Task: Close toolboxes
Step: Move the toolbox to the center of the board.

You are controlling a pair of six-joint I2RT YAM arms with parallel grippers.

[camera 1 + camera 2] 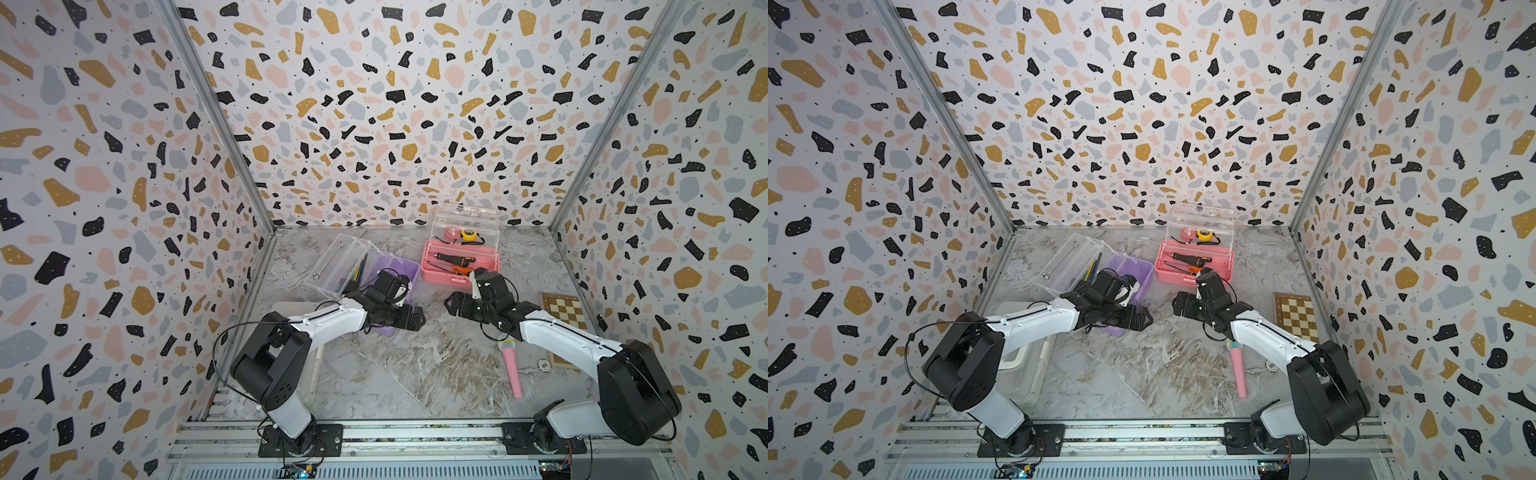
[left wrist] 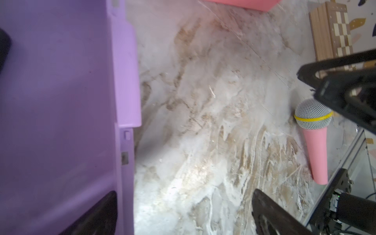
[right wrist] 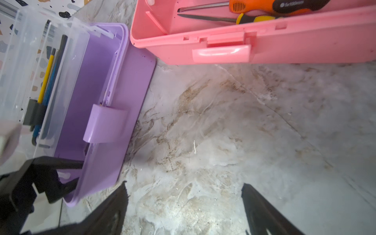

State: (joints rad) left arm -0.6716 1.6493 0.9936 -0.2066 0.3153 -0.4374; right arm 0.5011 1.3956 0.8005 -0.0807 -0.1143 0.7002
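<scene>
In both top views the purple toolbox (image 1: 399,266) (image 1: 1138,268) lies open, its clear lid (image 1: 336,262) leaning back to the left. The pink toolbox (image 1: 490,259) (image 1: 1225,259) stands open behind it with its clear lid (image 1: 465,224) upright and screwdrivers inside. The white toolbox (image 1: 291,309) (image 1: 1025,374) is largely hidden under my left arm. My left gripper (image 1: 419,320) (image 2: 183,203) is open at the purple box's near end, one finger (image 2: 97,215) over the purple plastic (image 2: 61,101). My right gripper (image 1: 449,303) (image 3: 183,195) is open over bare table, in front of the pink box (image 3: 305,44) and beside the purple one (image 3: 130,85).
A pink toy microphone (image 1: 513,365) (image 2: 315,142) lies under my right forearm. A brown checkered board (image 1: 565,311) (image 1: 1298,313) sits by the right wall, with a small round token (image 1: 543,365) near it. Patterned walls close in three sides.
</scene>
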